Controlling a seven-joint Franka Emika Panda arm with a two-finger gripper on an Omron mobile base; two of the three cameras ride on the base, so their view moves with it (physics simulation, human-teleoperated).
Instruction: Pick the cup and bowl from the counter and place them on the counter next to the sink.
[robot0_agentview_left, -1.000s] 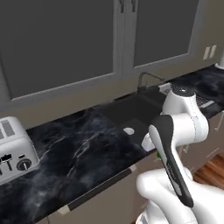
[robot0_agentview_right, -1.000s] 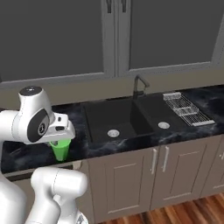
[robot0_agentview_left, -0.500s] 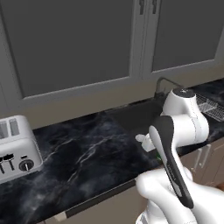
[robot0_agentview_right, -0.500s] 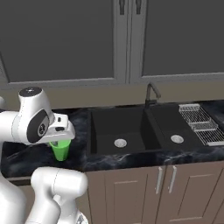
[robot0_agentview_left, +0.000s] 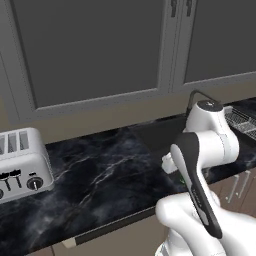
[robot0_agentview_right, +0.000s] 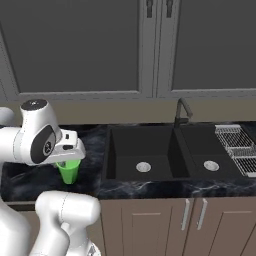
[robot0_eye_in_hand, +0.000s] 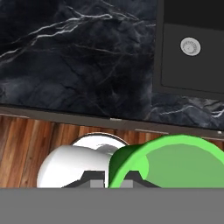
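Jaws: pinching cup rim, lower left of right base view, carried above bench for placing beside sink, frame centre.

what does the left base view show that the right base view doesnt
Left base view alone: a silver toaster on the counter, at the left.

Right base view alone: the green cup under the gripper and both sink drains.

Both: the black marble counter, the dark faucet, the wire rack, the grey cabinet doors and the white arm.
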